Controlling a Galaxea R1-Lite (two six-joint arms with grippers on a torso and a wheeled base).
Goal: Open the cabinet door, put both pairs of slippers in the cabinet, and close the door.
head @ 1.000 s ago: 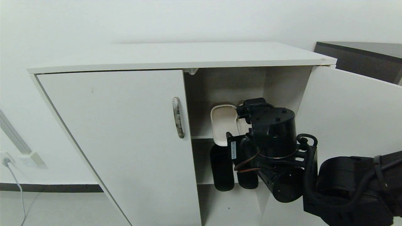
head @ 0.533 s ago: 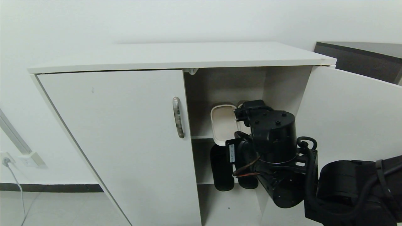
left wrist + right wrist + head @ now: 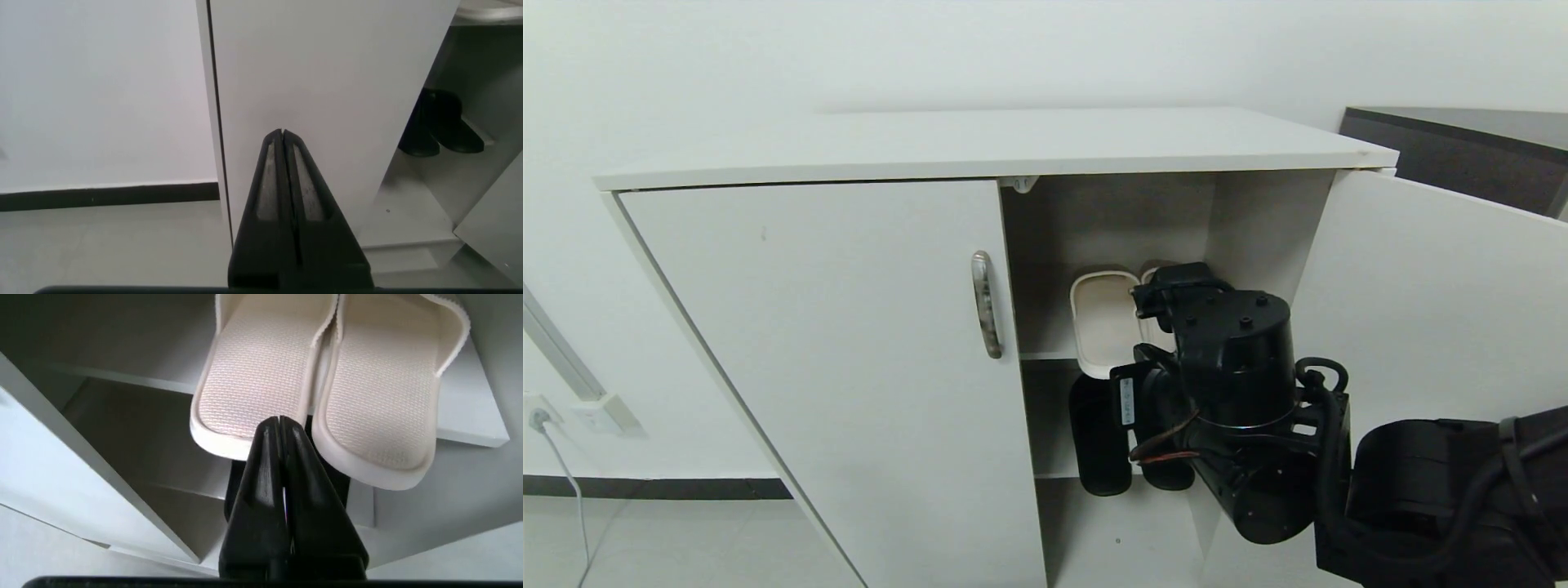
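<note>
Cream slippers (image 3: 270,367) side by side on the upper shelf (image 3: 482,416) of the cabinet (image 3: 980,143), heels overhanging its front edge. Right gripper (image 3: 280,420) pressed shut, holding nothing, tips just before the gap between the two heels; contact impossible to tell. Black slippers (image 3: 1101,445) on the shelf below, under the cream pair. Right door (image 3: 1437,286) swung open, left door (image 3: 833,343) closed. Left gripper (image 3: 282,132) likewise pinched together, facing the closed door.

illumination: even and diffuse, from overhead. the white wall (image 3: 1013,49) and the cabinet (image 3: 980,139) top read bright, without glare. the open compartment is dimmer: shade deepens under the top panel and below the shelf (image 3: 1045,357), where the black slippers (image 3: 1098,441) lose detail.
</note>
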